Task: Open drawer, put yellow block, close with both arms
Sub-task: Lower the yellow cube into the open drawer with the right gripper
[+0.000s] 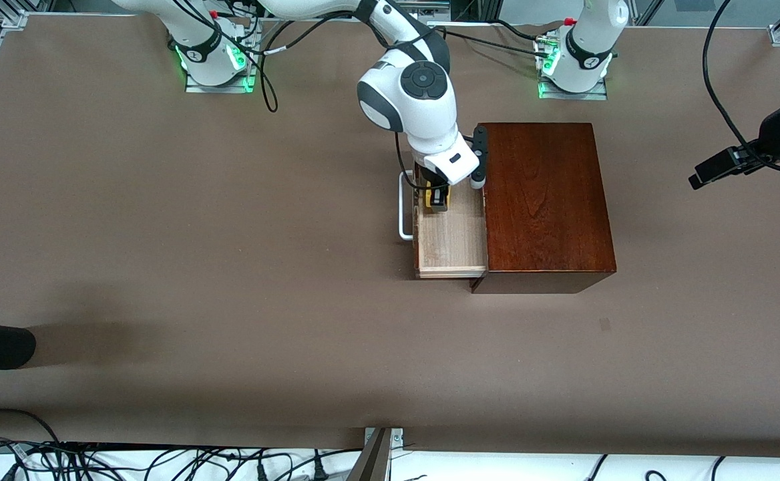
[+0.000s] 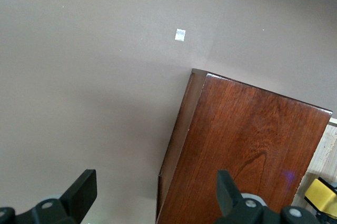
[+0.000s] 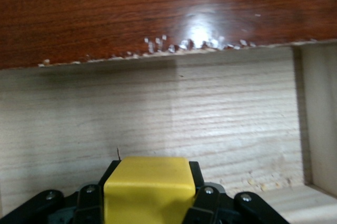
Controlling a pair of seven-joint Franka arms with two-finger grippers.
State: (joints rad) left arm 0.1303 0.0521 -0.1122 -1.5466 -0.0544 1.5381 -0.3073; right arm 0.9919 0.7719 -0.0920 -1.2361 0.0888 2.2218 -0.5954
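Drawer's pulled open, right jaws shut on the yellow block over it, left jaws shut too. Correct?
Not quite: the left gripper has its jaws open, empty, as the left wrist view shows, up near the table's edge at the left arm's end. The rest holds: the drawer is open and the right gripper is shut on the yellow block over it.

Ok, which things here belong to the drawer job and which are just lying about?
Job:
- drawer, pulled open from the box
- yellow block, gripped in the right pincer over the drawer
- left pincer, open, waiting above the table by the box

Lying about:
- small white patch on the table
- cables along the table's near edge
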